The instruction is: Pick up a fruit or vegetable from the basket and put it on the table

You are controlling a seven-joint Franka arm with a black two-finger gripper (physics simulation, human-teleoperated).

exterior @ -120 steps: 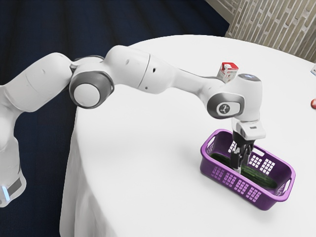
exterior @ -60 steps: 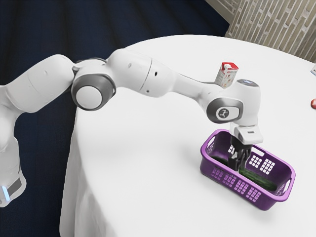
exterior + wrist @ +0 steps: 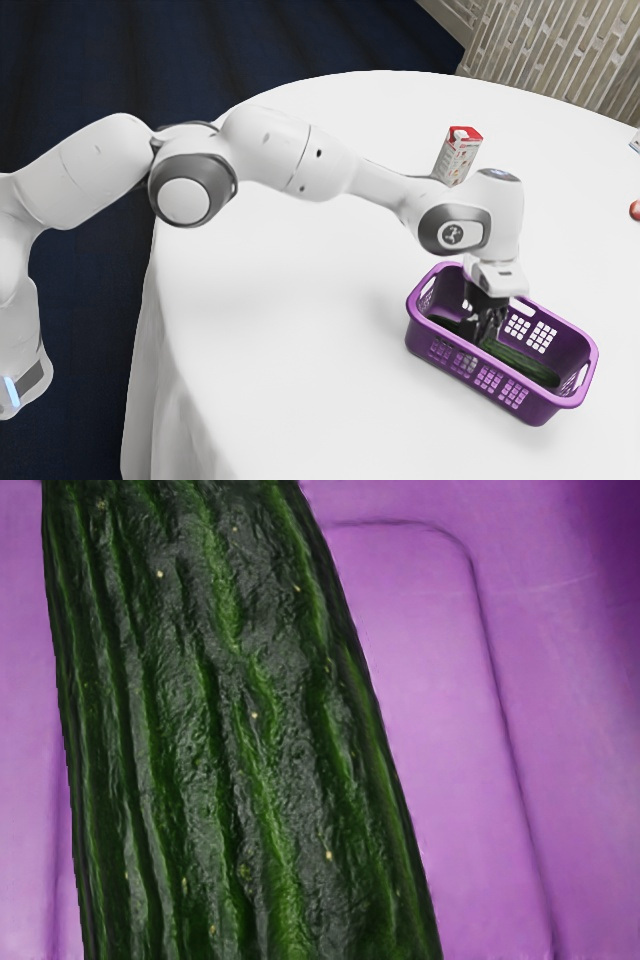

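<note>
My gripper [image 3: 486,332] points down inside the purple basket [image 3: 541,409], over the middle part of a long dark green cucumber [image 3: 528,366]. The cucumber lies lengthwise along the basket's floor, and the gripper hides part of it. In the wrist view the ridged cucumber [image 3: 230,720] is very near beneath my hand, with the purple basket floor [image 3: 430,680] on both sides of it. Whether the gripper is open or shut on the cucumber cannot be made out.
A red and white carton [image 3: 458,155] stands on the white round table [image 3: 290,290], behind my hand. At the exterior view's right edge are a red round thing [image 3: 635,210] and part of another item [image 3: 636,142]. The basket's walls surround the gripper.
My hand has moved lower into the basket and slightly toward the exterior view's left, closer to the cucumber. More of the carton shows behind the arm. The basket has stayed in place.
</note>
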